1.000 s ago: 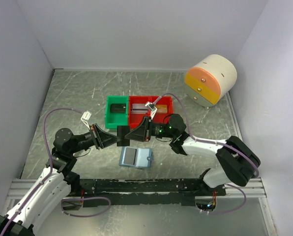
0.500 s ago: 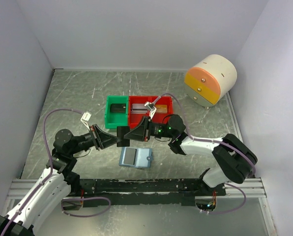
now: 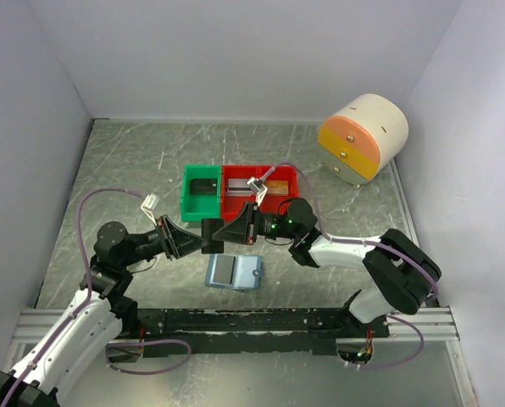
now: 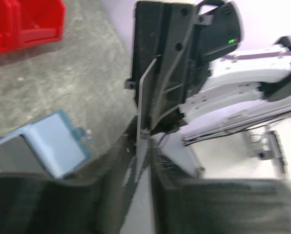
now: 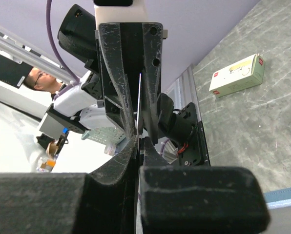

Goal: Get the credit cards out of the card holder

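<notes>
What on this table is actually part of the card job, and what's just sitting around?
Part of the job: credit card, held up in the air; card holder, lying open.
Just lying about: green bin; red bin; cream-and-orange drawer unit; small cream-and-red box.

Looks like a robotics lab test cell: plain white panels (image 3: 235, 59) walling in a grey marbled surface (image 3: 134, 170), left arm (image 3: 66, 326) and right arm (image 3: 354, 254) bolted to an aluminium rail (image 3: 261, 322) at its near edge, purple cables (image 3: 91, 203) looping loose. Beyond, a man in glasses (image 5: 36, 78) among cluttered equipment.
</notes>
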Motion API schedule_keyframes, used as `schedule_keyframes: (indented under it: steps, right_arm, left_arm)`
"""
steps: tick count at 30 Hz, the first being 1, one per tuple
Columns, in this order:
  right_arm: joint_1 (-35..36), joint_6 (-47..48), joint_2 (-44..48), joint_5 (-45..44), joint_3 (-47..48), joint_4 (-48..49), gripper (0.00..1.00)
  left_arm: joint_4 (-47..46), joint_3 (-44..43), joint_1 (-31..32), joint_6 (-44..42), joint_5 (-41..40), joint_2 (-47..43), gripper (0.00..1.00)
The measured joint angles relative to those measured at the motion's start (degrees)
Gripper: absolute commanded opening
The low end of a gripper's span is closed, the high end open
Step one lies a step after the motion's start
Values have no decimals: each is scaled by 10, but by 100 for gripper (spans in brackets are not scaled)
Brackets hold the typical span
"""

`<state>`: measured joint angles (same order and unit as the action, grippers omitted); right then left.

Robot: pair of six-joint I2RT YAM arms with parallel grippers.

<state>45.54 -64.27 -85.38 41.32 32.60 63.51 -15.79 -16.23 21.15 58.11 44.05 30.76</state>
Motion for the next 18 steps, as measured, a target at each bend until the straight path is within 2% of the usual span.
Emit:
schedule_keyframes:
  steps: [2, 4, 5, 11, 18]
  right_arm:
    - [0, 11, 10, -7, 0, -21, 0]
    - [0, 29, 27, -18, 1, -53, 0]
    - [0, 39, 36, -24, 2, -69, 0]
    - [0, 125, 120, -108, 16, -231, 0]
    - [2, 212, 197, -242, 23, -383, 0]
  left_arm:
    - [44, -12, 0, -21, -7, 0, 77]
    - [97, -36, 0, -48, -27, -1, 96]
    - [127, -50, 0, -59, -42, -3, 100]
    - [295, -149, 0, -137, -175, -38, 100]
    - [476, -290, 0, -218, -388, 45, 100]
